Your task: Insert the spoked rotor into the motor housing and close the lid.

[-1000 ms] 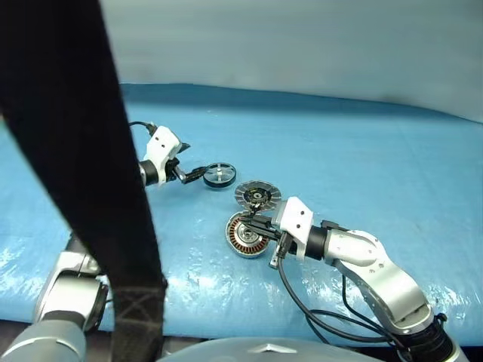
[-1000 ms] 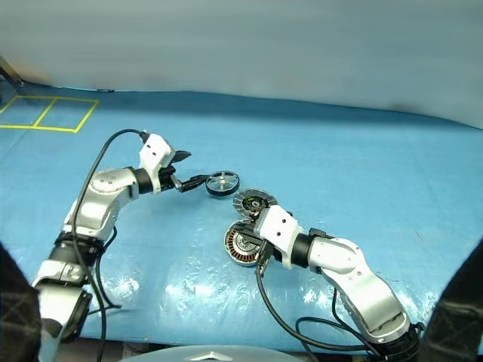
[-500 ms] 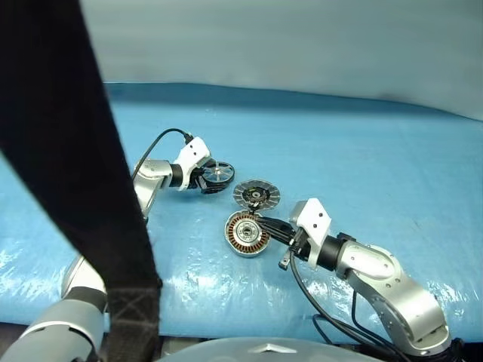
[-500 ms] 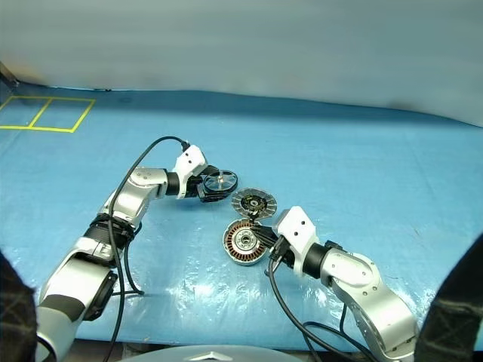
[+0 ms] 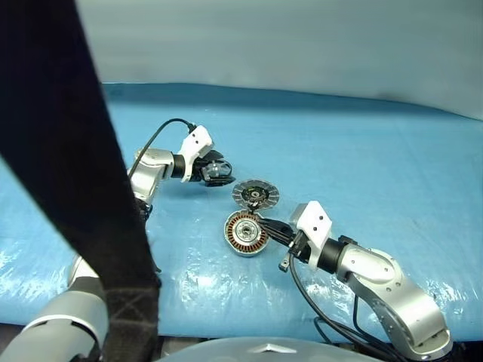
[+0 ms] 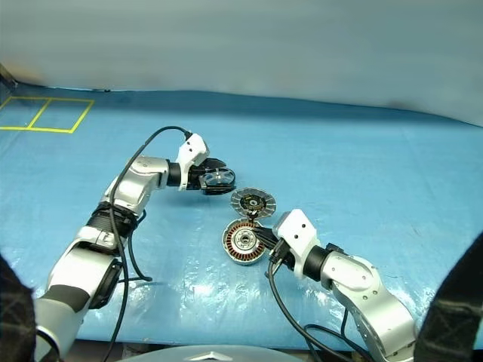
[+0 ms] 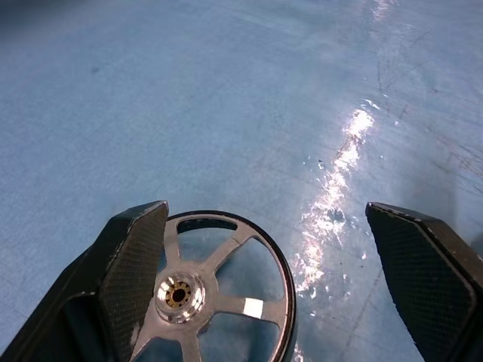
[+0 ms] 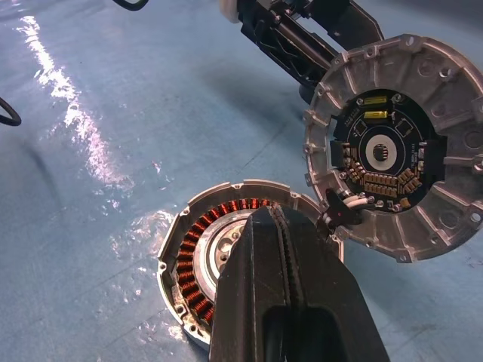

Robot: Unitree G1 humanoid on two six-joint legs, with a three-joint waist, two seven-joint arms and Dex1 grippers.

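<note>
Being thin, stiff and light, the spoked rotor is best pinched across its rim by the spread left gripper.

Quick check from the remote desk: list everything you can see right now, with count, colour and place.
spoked rotor: one, black ring with silver spokes, flat on the cover between the left end effector's open fingers.
lid: one, grey, finned, middle of the cover, just beyond the motor housing.
motor housing: one, silvery with copper windings, nearest the robot.
table cover: one, blue.
yellow lines: far left corner.
left end effector: black, open around the rotor.
right end effector: black, shut, over the housing's edge.
</note>
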